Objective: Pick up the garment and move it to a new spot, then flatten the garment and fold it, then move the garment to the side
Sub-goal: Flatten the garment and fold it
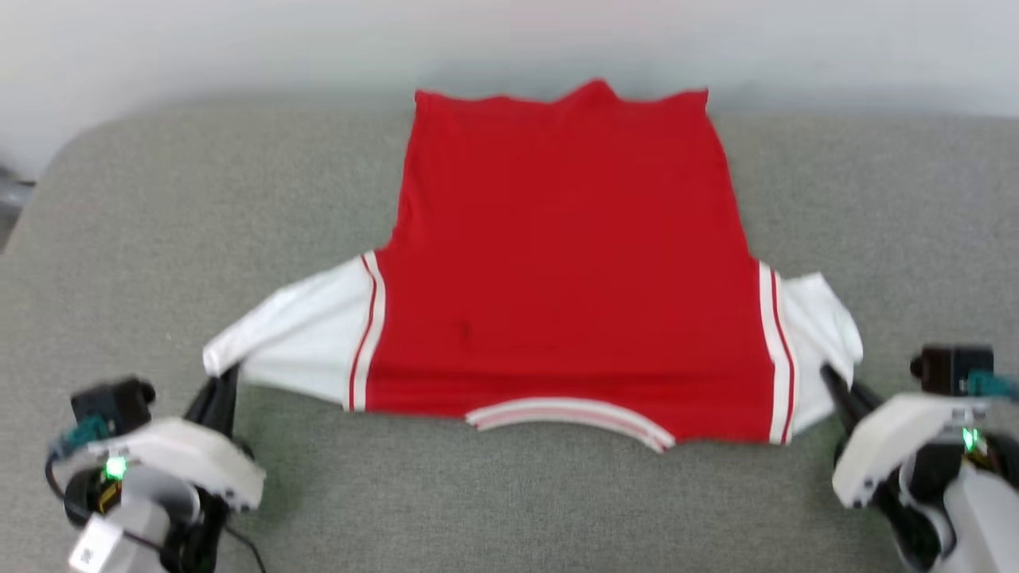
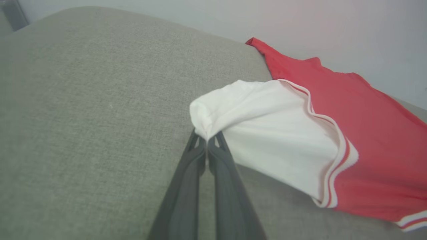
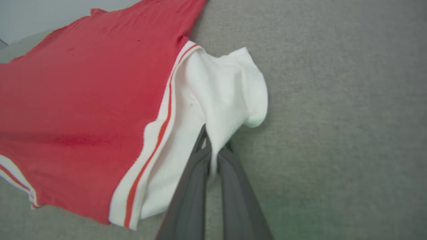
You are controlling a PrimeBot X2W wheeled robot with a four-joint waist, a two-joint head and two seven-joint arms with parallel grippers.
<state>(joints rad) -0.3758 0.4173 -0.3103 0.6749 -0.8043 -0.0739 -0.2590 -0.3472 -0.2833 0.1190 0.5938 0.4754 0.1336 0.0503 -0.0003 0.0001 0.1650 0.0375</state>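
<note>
Head view: the garment (image 1: 569, 263) lies spread on the grey cushion (image 1: 159, 199), plain red side up, no lettering visible. Its long axis runs straight away from the robot, with the collar (image 1: 569, 418) at the near edge and the hem (image 1: 557, 95) at the far edge by the wall. The sleeves reach out to either side, so each arm has its own sleeve close at hand.

Left gripper (image 1: 227, 380): fingers closed tight, pinching the outer end of the left sleeve (image 1: 294, 334). Left wrist view confirms white cloth bunched at the tips of the left gripper (image 2: 206, 139), with the sleeve lifted slightly off the cushion.

Right gripper (image 1: 832, 378): fingers likewise closed, with the right sleeve (image 1: 816, 334) caught between them. In the right wrist view the sleeve cloth drapes over the tips of the right gripper (image 3: 213, 146).

Assessment: both arms stand at the near corners, level with each other, the body of the shirt ahead and between them. A fold would likely carry each sleeve inward across the red panel.
</note>
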